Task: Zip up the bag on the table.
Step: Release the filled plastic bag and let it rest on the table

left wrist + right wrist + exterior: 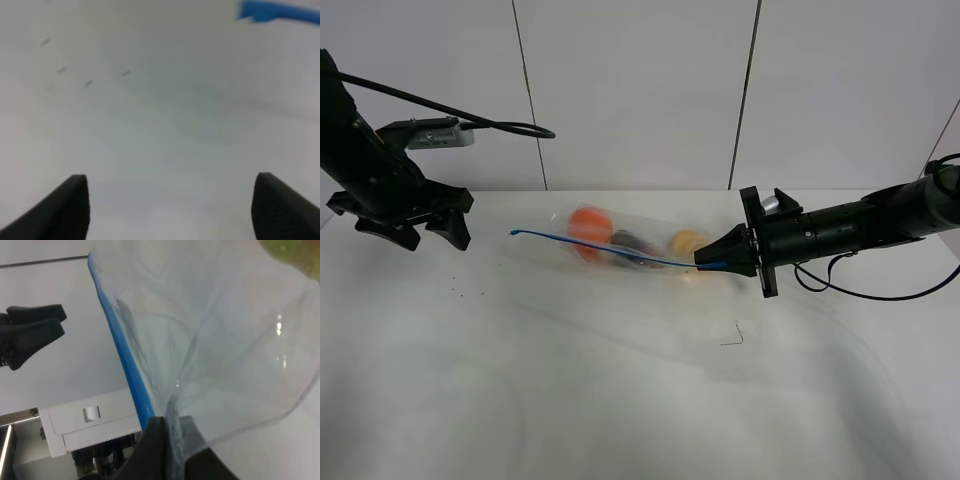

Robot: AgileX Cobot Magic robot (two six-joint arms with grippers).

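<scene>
The clear bag (630, 245) lies mid-table on the white table (620, 380), with orange, dark purple and yellow items showing through. Its blue zip strip (610, 250) runs from its free left end to my right gripper (712, 263), which is shut on the strip's right end. In the right wrist view the strip (127, 365) and clear film (225, 350) run out from between the closed fingertips (156, 440). My left gripper (425, 232) is open and empty, to the left of the bag. The left wrist view shows its spread fingers (60, 207) over bare table and the strip's end (275, 11).
A small dark wire-like mark (732, 335) lies on the table in front of the right gripper. Tiny dark specks (470, 290) lie near the left side. A white panelled wall (640, 90) stands behind the table.
</scene>
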